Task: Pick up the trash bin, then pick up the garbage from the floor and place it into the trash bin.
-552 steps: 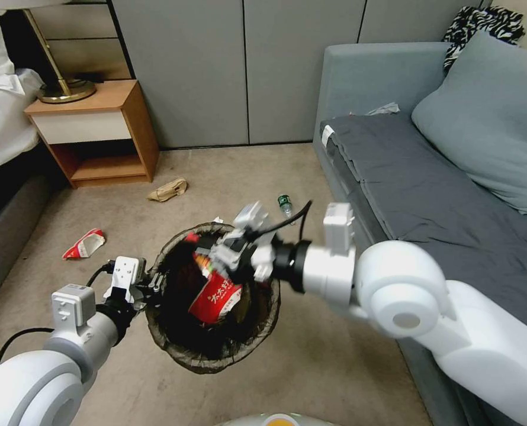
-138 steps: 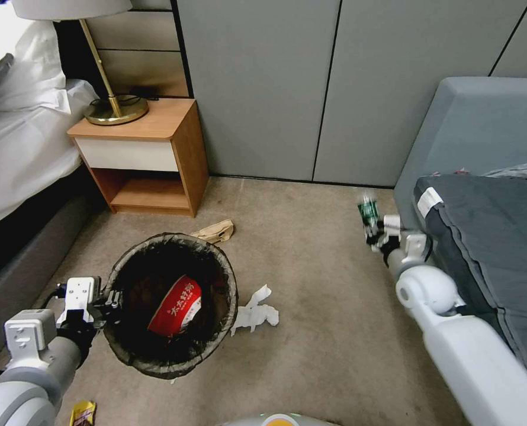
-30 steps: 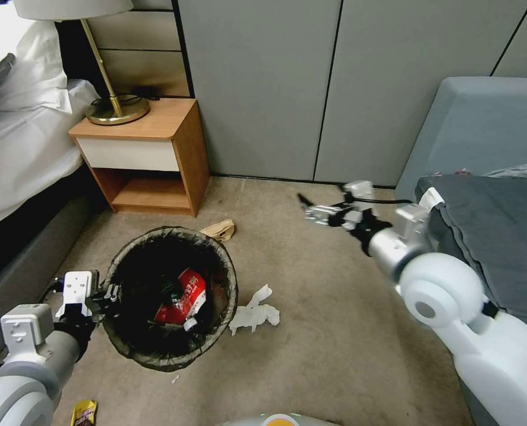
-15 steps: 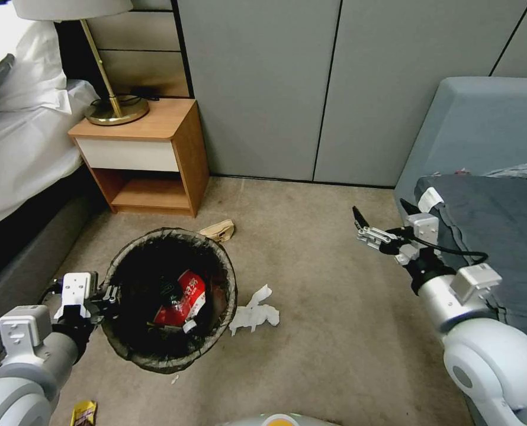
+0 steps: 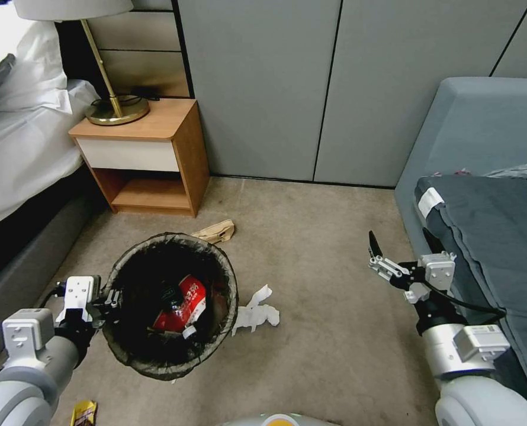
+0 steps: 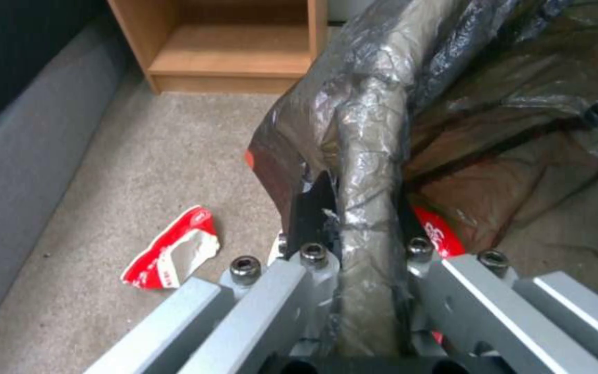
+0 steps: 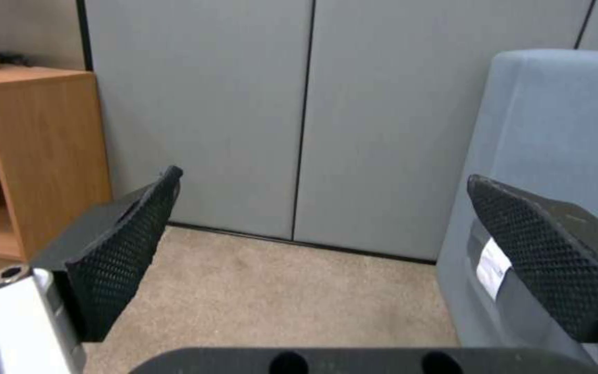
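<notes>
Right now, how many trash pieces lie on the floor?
4: tan paper bag behind the black-lined bin, white tissue right of it, yellow packet and red-and-white wrapper left. Others may hide.

Right hand (image 7: 327, 249) agape before wall panels (image 7: 299, 104)

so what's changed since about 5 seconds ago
The right gripper was shut on a green bottle near the sofa; that bottle now lies in the trash bin beside the red wrapper, and the gripper is open, empty and drawn back toward the sofa. Unchanged: the left gripper shut on the bin's rim, and the white tissue and tan paper bag on the floor.
</notes>
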You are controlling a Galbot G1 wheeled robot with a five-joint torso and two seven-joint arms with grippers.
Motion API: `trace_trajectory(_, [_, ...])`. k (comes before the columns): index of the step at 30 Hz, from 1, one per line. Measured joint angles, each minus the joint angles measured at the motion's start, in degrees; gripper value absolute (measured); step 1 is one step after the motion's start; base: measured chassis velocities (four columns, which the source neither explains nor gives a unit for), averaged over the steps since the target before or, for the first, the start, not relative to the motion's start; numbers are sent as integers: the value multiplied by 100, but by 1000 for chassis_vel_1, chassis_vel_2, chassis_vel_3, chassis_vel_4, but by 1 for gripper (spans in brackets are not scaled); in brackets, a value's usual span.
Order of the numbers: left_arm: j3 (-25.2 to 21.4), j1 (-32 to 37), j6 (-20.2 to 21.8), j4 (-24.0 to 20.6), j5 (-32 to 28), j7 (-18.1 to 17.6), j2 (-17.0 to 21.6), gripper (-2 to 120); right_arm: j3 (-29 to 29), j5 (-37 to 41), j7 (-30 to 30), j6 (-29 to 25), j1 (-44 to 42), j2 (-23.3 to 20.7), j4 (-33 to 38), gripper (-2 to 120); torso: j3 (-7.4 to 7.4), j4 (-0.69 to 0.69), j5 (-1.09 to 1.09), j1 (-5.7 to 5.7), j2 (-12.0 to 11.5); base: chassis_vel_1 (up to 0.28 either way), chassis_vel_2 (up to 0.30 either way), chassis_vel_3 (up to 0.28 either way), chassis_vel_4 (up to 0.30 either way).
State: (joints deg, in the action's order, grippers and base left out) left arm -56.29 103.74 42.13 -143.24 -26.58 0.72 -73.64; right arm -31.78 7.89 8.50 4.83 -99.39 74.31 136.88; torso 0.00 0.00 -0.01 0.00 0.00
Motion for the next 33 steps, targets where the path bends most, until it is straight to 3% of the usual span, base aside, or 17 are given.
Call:
trace_trajectory(13, [82, -39, 0, 0, 138, 100, -458, 1, 106, -76, 123, -145, -321, 101, 89, 100, 0, 0, 1, 0, 0, 0, 0, 0, 0])
trace_trajectory(33, [69, -5, 0, 0, 119, 110, -481, 1, 180, -239, 96, -309, -504, 213, -15, 100, 0, -1, 1, 0, 0, 4, 5, 4, 4])
